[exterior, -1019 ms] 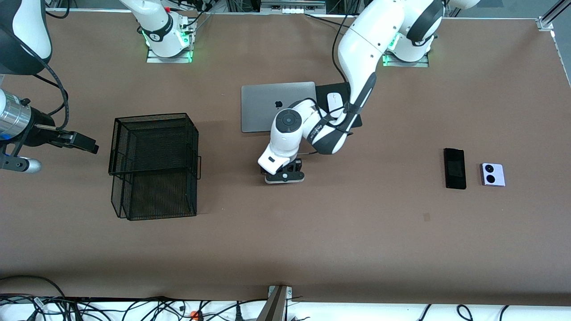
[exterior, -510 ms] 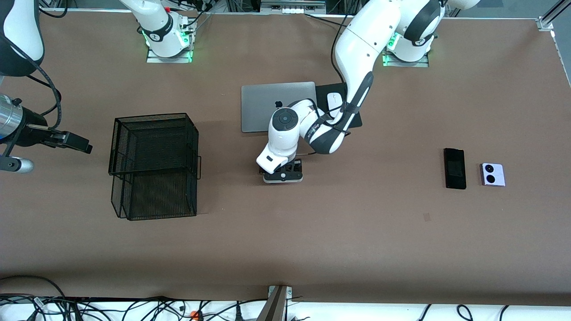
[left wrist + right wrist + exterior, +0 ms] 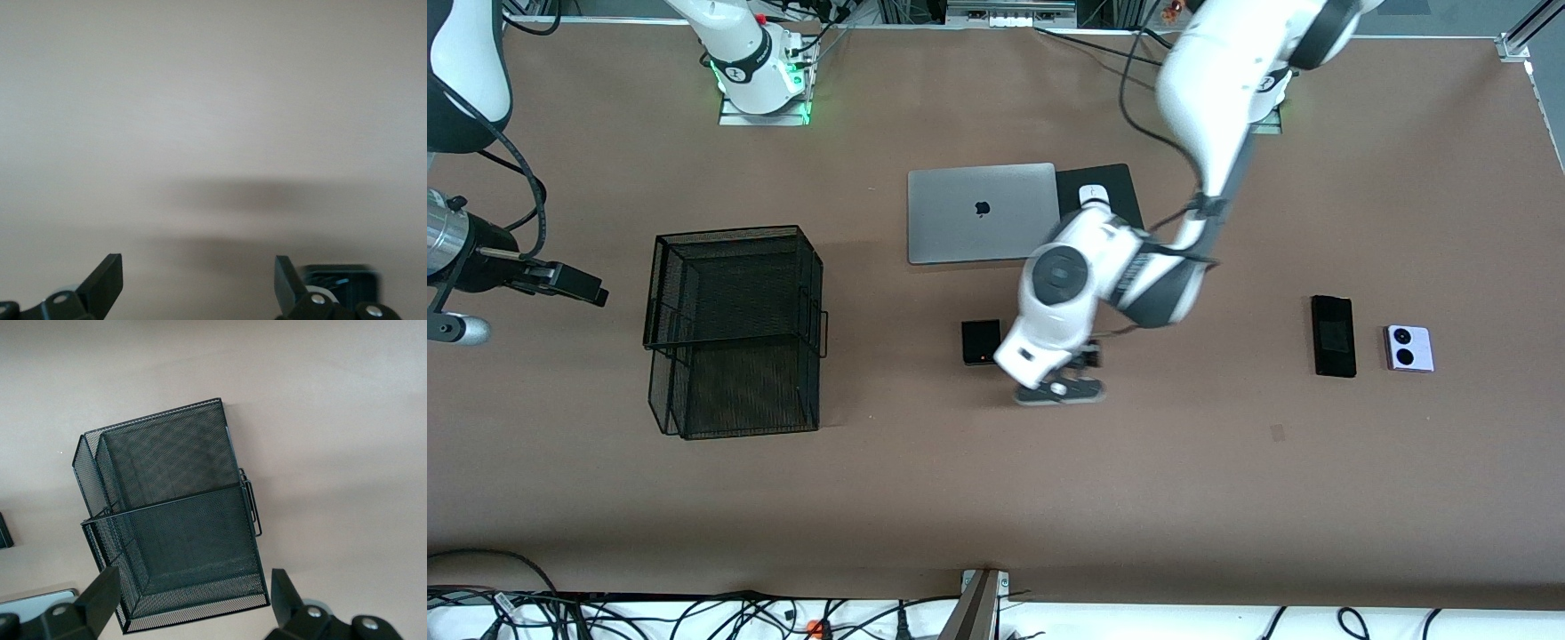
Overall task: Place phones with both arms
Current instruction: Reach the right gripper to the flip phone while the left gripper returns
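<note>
Now three phones are lying flat on the brown table (image 3: 1227, 498). A squarish black folded phone (image 3: 981, 342) is resting alone at mid-table, nearer the front camera than the closed grey laptop (image 3: 982, 213). A long slim black slab phone (image 3: 1333, 336) and a squarish lilac-white phone with two round black lenses (image 3: 1408, 348) are lying just beside each other toward the left arm's end. All three are probably light, stiff and slick, with glass that could crack, so the narrow side edges look like the safest place to pinch them, squarely and gently.

The left gripper (image 3: 1060, 388) is hanging low over bare table just beside the folded phone, its fingers (image 3: 107, 283) spread wide and holding nothing, the white arm folding down from its base over the white computer mouse (image 3: 1094, 194). The right gripper (image 3: 576, 283) is waiting in the air at the right arm's end, beside the black wire-mesh basket (image 3: 734, 329), its jaws also wide and empty.
</note>
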Controlling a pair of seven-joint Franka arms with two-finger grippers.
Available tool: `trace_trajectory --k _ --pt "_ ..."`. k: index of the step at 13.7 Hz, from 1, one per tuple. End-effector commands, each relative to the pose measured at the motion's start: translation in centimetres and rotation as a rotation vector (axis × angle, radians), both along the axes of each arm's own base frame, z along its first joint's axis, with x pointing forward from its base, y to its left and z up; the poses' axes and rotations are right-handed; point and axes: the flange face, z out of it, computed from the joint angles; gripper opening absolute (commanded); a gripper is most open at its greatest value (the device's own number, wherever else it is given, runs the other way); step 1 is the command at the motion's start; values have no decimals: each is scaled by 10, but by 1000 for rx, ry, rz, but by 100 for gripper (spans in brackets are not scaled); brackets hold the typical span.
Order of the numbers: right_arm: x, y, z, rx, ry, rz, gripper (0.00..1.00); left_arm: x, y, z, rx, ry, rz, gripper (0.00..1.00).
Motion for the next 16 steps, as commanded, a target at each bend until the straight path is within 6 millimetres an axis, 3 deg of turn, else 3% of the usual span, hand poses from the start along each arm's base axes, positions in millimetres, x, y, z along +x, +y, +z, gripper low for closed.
trace_trajectory --k 1,3,6,7,9,10,13,16 --pt "0 0 3 3 5 20 100 8 56 21 24 114 -88 100" --pt "0 11 3 15 3 35 100 19 106 25 44 178 -125 100" --pt "3 61 -15 38 31 83 100 21 175 30 52 224 -204 100" --pt "3 92 -22 79 39 103 100 22 198 28 55 241 -233 100" --pt "12 147 -53 110 46 49 100 20 237 30 107 259 -298 100" --pt "15 189 -66 111 12 64 100 20 254 30 109 272 -320 100" --pt "22 263 -106 121 -57 34 100 18 309 42 97 285 -387 100" --pt "12 356 -164 45 -114 66 100 16 360 39 72 288 -421 100"
